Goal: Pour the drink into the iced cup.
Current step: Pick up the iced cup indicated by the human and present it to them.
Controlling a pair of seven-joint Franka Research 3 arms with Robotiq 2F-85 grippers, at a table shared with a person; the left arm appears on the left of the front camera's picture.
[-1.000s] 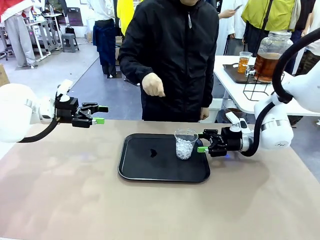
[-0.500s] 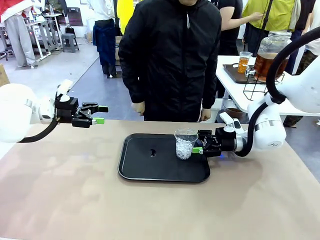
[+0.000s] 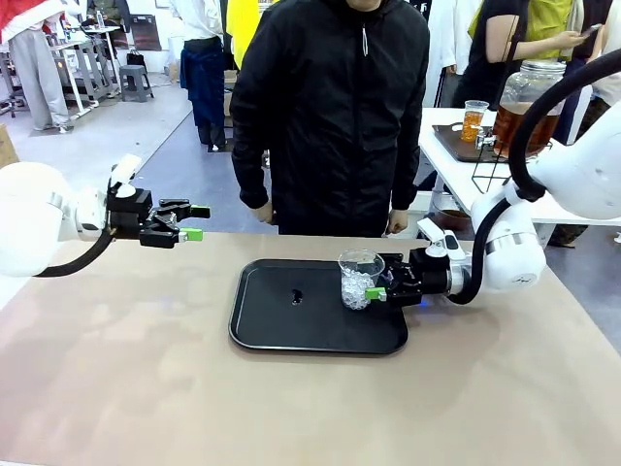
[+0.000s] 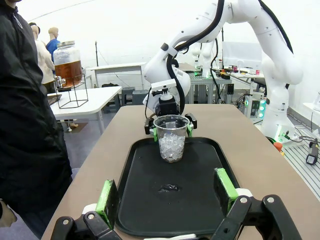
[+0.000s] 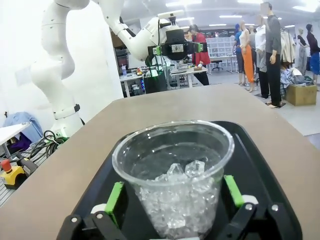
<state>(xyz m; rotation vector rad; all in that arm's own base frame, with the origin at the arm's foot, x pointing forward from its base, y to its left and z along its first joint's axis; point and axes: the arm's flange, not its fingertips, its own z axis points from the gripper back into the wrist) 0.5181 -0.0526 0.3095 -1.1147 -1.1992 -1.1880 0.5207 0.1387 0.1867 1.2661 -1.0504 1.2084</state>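
Clear plastic iced cup [image 3: 360, 280] stands upright on the black tray [image 3: 281, 332], centre frame, between the wide-spread jaws of the right claw [image 3: 378, 287]; no grip evident. Left claw [image 3: 194, 222], equally wide, hangs far left. Drink [image 3: 519, 124] sits upper right.

Tan worktop [image 3: 107, 388], grey floor [image 3: 116, 146] beyond its far edge, white side table [image 3: 451, 180] off its far right corner, grey stool [image 3: 136, 83] farther back, white wall [image 4: 125, 25], ceiling strip lights [image 5: 239, 2]
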